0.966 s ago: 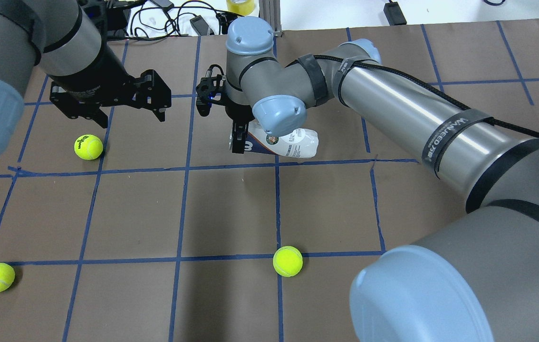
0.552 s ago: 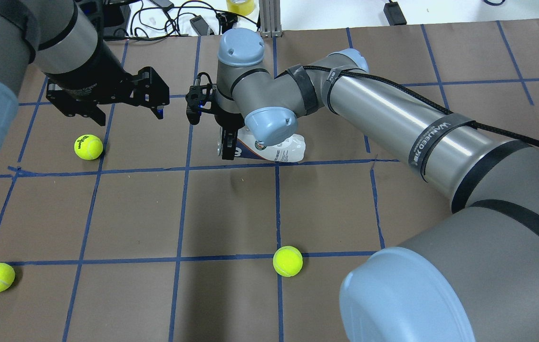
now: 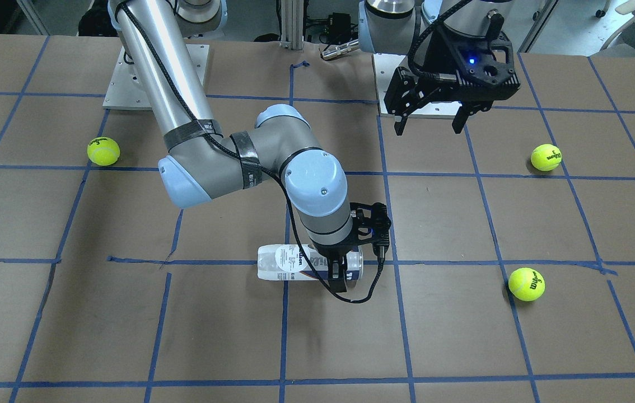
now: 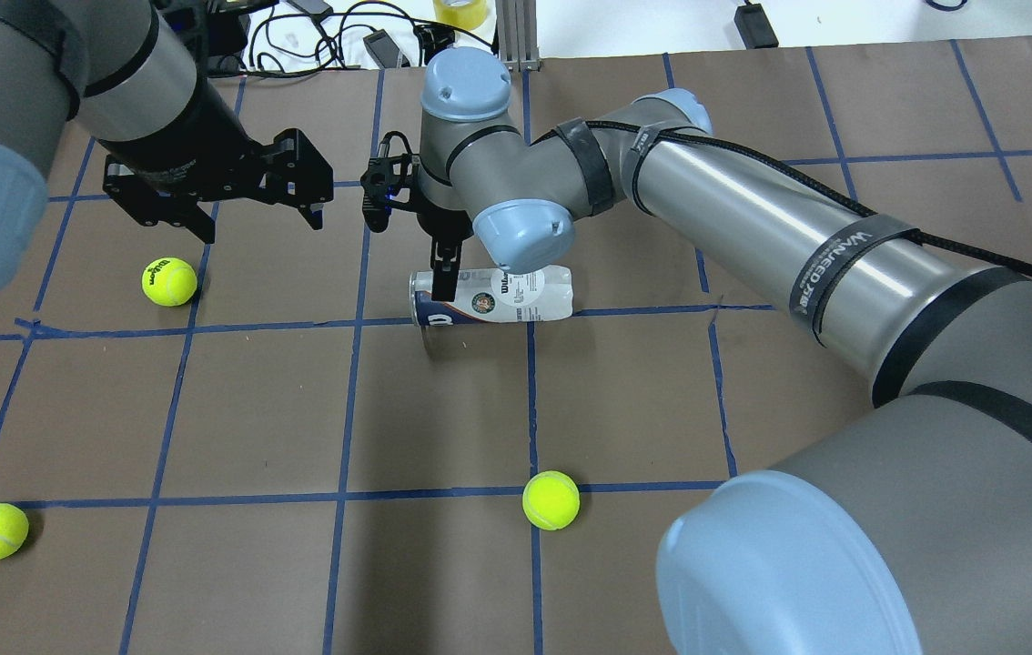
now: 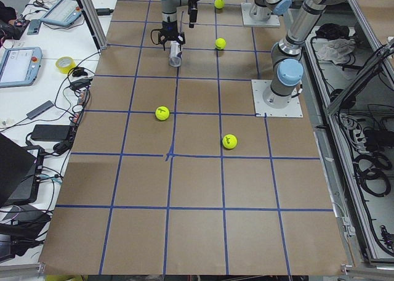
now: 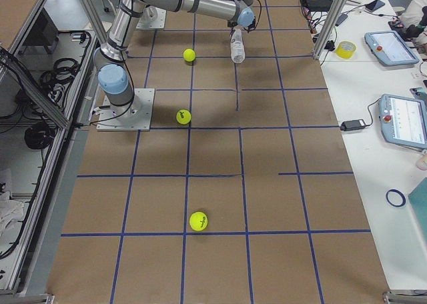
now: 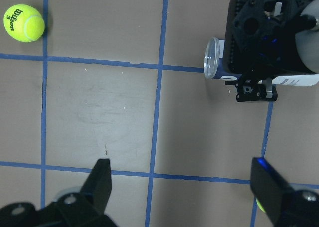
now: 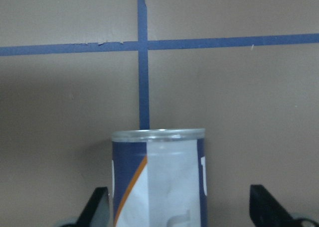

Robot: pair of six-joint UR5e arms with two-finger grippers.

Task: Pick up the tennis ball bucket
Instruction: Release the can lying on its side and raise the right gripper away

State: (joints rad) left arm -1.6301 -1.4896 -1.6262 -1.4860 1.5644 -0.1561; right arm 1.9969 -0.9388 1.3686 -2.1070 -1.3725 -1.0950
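Tennis ball bucket (image 4: 502, 297): a slim clear cylinder with a white and navy label, an orange stripe, a round emblem and a silver rim at one end. It lies on its side on the brown papered surface (image 4: 207, 409), along a blue tape line near the middle, with the rim end toward the robot's left.

Right hand (image 3: 340, 268): spread wide and pointing straight down, it straddles the bucket close to the rim end. In the right wrist view one fingertip (image 8: 98, 207) sits just beside the bucket's wall and the other (image 8: 269, 209) stands clearly apart from it, so the hand grips nothing.

Right arm: it reaches in across the surface past the centre line, with the wrist bent down over the bucket.

Left hand (image 4: 257, 226): also spread and holding nothing, it hovers high above the surface, well apart from the right wrist, with a tennis ball (image 4: 169, 281) nearby.
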